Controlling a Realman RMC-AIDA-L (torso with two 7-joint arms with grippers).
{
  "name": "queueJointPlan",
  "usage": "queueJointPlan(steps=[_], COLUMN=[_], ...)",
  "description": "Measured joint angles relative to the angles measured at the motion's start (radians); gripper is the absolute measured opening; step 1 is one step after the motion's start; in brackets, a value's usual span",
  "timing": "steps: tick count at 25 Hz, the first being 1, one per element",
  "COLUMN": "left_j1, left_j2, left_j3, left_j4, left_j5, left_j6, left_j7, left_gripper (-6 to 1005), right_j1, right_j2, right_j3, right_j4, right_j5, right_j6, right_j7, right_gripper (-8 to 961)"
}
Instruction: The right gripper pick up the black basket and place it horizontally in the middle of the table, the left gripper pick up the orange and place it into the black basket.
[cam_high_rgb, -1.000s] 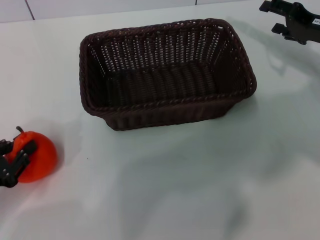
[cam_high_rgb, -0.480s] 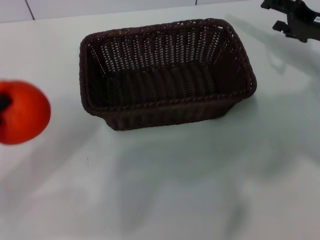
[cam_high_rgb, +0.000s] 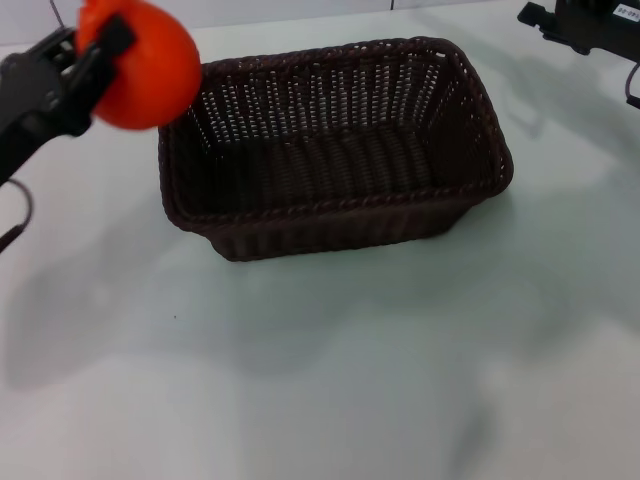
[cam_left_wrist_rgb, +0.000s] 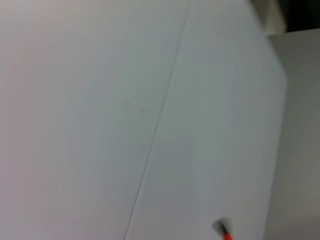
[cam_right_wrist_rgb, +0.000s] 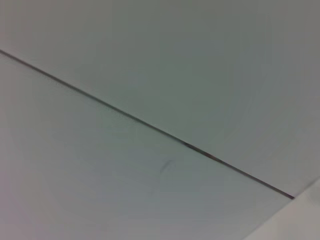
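The black basket (cam_high_rgb: 330, 145) lies lengthwise across the middle of the white table (cam_high_rgb: 400, 370), open side up and empty. My left gripper (cam_high_rgb: 105, 50) is shut on the orange (cam_high_rgb: 145, 65) and holds it in the air over the basket's left rim corner. The right gripper (cam_high_rgb: 585, 25) is at the far right back corner, away from the basket. A small orange speck (cam_left_wrist_rgb: 226, 235) shows at the edge of the left wrist view; the rest is white surface.
A thin seam (cam_right_wrist_rgb: 150, 127) runs across the white surface in the right wrist view. A cable loop (cam_high_rgb: 15, 225) hangs from my left arm at the left edge.
My left gripper has lifted the orange off the table at the left front and carried it up and toward the basket's left rim. The right arm has drawn back slightly.
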Motion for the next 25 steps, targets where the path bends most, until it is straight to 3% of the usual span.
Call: queueJointPlan(steps=[2, 9, 14, 20, 25], left_j1=[-0.028, -0.043, -0.030, 0.022, 0.095], left_j2=[-0.001, -0.002, -0.002, -0.003, -0.007], left_j3=[0.005, 0.019, 0.011, 0.008, 0.007], left_j4=[0.034, 0.051, 0.052, 0.052, 0.077], left_j5=[0.000, -0.002, -0.004, -0.080, -0.220], left_j6=[0.044, 0.048, 0.020, -0.039, -0.097], left_j7=[0.000, -0.006, -0.011, -0.005, 0.084], left_gripper=[134, 403, 550, 817, 880], right_j1=[0.001, -0.002, -0.003, 0.004, -0.003], right_j2=[0.006, 0.012, 0.030, 0.054, 0.069], right_j3=[0.000, 0.001, 0.009, 0.010, 0.011], right_j4=[0.010, 0.064, 0.074, 0.075, 0.089], right_j5=[0.027, 0.120, 0.163, 0.216, 0.350], right_j6=[0.000, -0.008, -0.025, -0.041, -0.043], right_j7=[-0.037, -0.147, -0.219, -0.308, -0.463], right_gripper=[888, 888, 888, 888, 888])
